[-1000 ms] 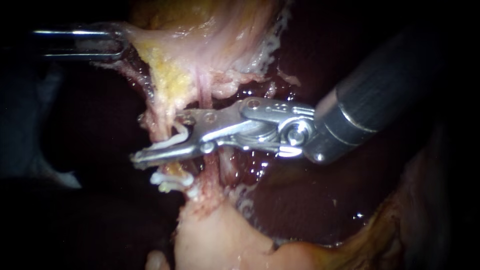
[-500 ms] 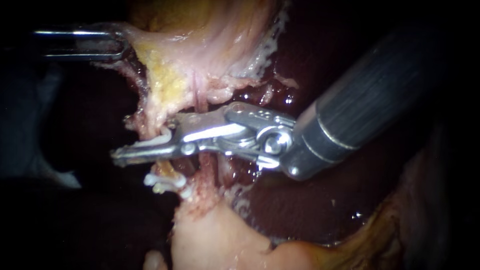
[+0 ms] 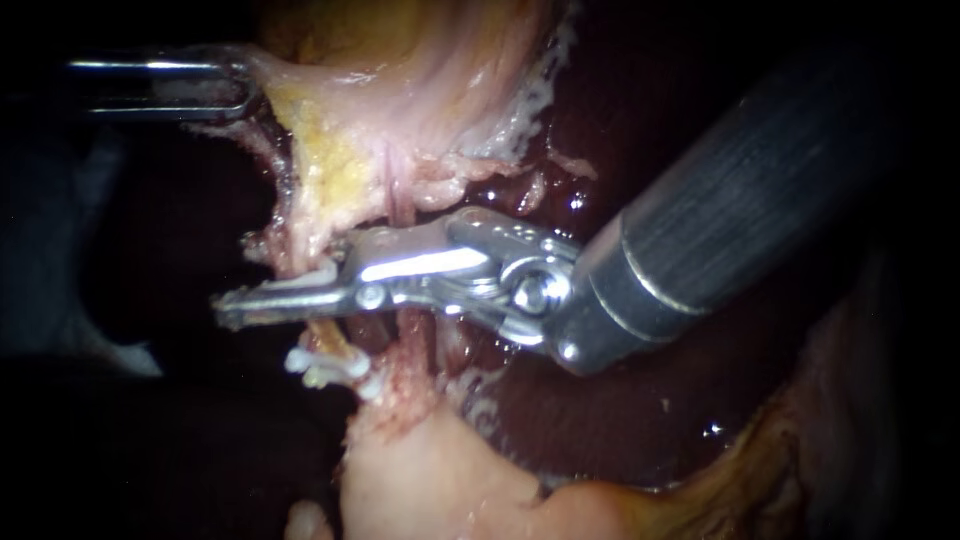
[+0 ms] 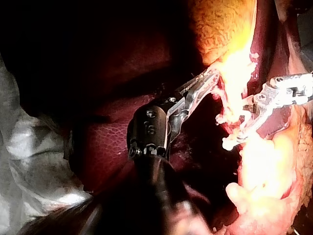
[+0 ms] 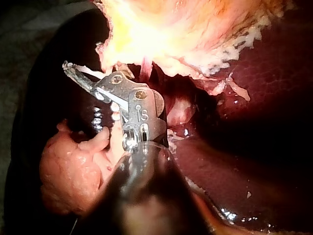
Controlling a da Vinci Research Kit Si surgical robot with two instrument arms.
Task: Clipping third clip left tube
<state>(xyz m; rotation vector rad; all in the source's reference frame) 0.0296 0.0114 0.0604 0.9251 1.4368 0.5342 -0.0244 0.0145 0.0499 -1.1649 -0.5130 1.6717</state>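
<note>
Clips (image 3: 325, 367) already sit on the left tube (image 3: 325, 338), the right instrument (image 3: 225, 307) has its pincer open around the tube with a new, still open clip (image 3: 322, 272) beside them, and the left instrument (image 3: 235, 85) has its pincer gripping the gallbladder (image 3: 420, 80); squeezing the new clip shut is still left.

right instrument (image 5: 68, 67) | claw open, carrying open white clip (image 5: 91, 72) | pale tissue (image 5: 161, 29) just ahead | liver (image 5: 264, 122) beside shaft

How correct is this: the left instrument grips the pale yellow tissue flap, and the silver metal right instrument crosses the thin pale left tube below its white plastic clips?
Not quite: in the endoscope view the silver metal right instrument crosses the thin pale left tube above the white plastic clips, not below. The left instrument grips the pale yellow tissue flap.
</note>
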